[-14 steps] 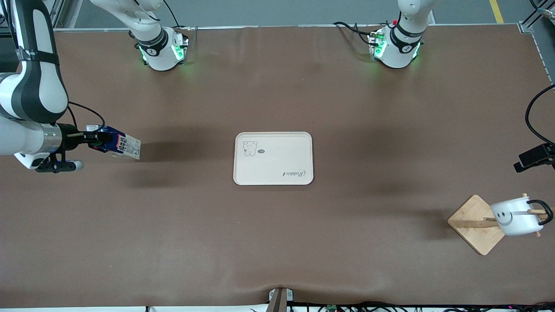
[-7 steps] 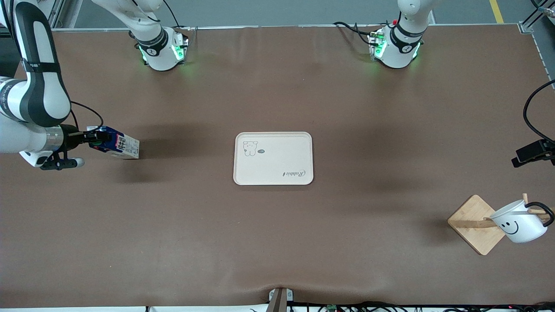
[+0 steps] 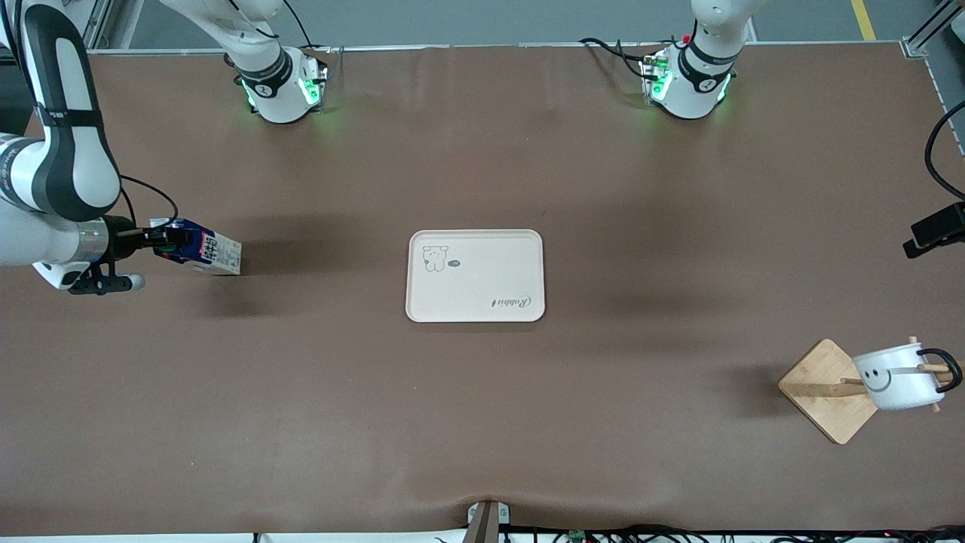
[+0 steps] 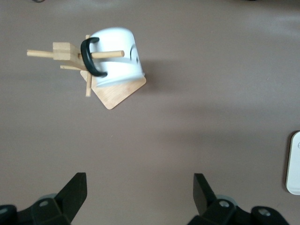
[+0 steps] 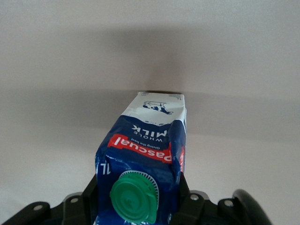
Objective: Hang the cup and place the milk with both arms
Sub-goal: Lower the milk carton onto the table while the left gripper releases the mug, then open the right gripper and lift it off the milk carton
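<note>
The cup (image 3: pixel 899 378) hangs by its black handle on a peg of a wooden rack (image 3: pixel 828 390) near the left arm's end of the table. It also shows in the left wrist view (image 4: pixel 117 56). My left gripper (image 3: pixel 935 229) is open and empty, apart from the cup and higher up; its own view shows it (image 4: pixel 139 190) over bare table. My right gripper (image 3: pixel 162 242) is shut on the milk (image 3: pixel 200 253) at its blue top, and holds it tilted over the right arm's end of the table. The green cap faces the right wrist camera (image 5: pixel 135 197).
A pale tray (image 3: pixel 475 311) with a small bear print lies in the middle of the table; its edge shows in the left wrist view (image 4: pixel 294 164). The rack's square wooden base (image 4: pixel 117 93) stands under the cup. Brown cloth covers the table.
The left gripper has drawn away from the rack. The cup swung on its peg and came back level. The right gripper with the milk shifted slightly toward the right arm's end.
</note>
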